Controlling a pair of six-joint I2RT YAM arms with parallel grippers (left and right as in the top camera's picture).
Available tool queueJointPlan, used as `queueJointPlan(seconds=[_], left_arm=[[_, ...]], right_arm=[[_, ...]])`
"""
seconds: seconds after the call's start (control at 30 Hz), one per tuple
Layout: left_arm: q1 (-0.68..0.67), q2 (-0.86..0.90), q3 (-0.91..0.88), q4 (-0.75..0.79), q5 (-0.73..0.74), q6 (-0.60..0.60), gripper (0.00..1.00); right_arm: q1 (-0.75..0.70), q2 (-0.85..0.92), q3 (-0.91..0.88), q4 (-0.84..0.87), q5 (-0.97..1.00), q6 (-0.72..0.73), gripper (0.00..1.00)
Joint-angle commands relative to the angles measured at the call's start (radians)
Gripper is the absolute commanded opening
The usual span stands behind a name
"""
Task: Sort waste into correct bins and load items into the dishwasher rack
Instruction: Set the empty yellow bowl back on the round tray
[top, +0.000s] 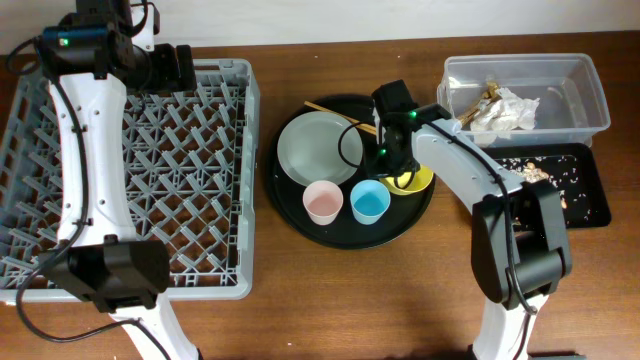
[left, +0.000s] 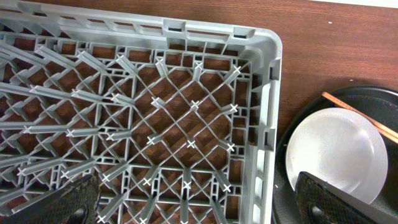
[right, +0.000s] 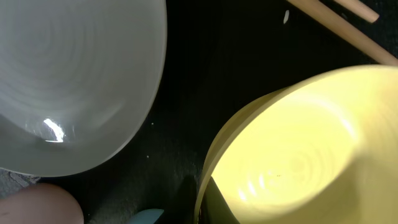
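Note:
My right gripper (top: 395, 160) is down on the round black tray, its fingers closed either side of the yellow bowl's (top: 415, 182) left rim (right: 202, 199); the bowl (right: 298, 162) looks tilted. The pale plate (top: 310, 145), pink cup (top: 323, 202), blue cup (top: 369, 202) and wooden chopsticks (top: 335, 112) lie on the same tray. My left gripper (top: 185, 65) hangs open and empty over the grey dishwasher rack's (top: 245, 150) far right corner (left: 199, 199). White napkins (top: 505, 110) lie in the clear tub (top: 590, 95). Brown scraps (top: 535, 172) lie in the shallow black tray (top: 590, 200).
The round black tray (top: 290, 210) sits between the rack and the two bins. The left wrist view shows the rack's corner (left: 267, 93), the plate (left: 339, 149) and a chopstick (left: 360, 115). Bare wooden table runs along the front.

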Motion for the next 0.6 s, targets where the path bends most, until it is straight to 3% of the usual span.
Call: queueJointPlan(seconds=[0.0,0.1,0.23,0.33,0.57], left_arm=[[0.0,0.01,-0.001,-0.001,-0.003,0.019,0.99],[0.0,0.01,-0.001,0.0,-0.003,0.019,0.99],[0.0,0.01,-0.001,-0.001,-0.003,0.019,0.99],[0.0,0.01,-0.001,0.003,-0.003,0.019,0.99],[-0.021,0.01,-0.001,-0.05,0.098,0.019,0.99]], right_arm=[[0.035,0.013,0.01,-0.004,-0.025,-0.008,0.04],[0.042,0.013,0.01,-0.015,-0.03,-0.008,0.12],[0.039,0.011,0.018,-0.012,-0.091,-0.009,0.33],[0.02,0.0,0.082,-0.039,-0.14,-0.009,0.41],[-0.086,-0.013,0.567,-0.452,-0.152,-0.1,0.44]])
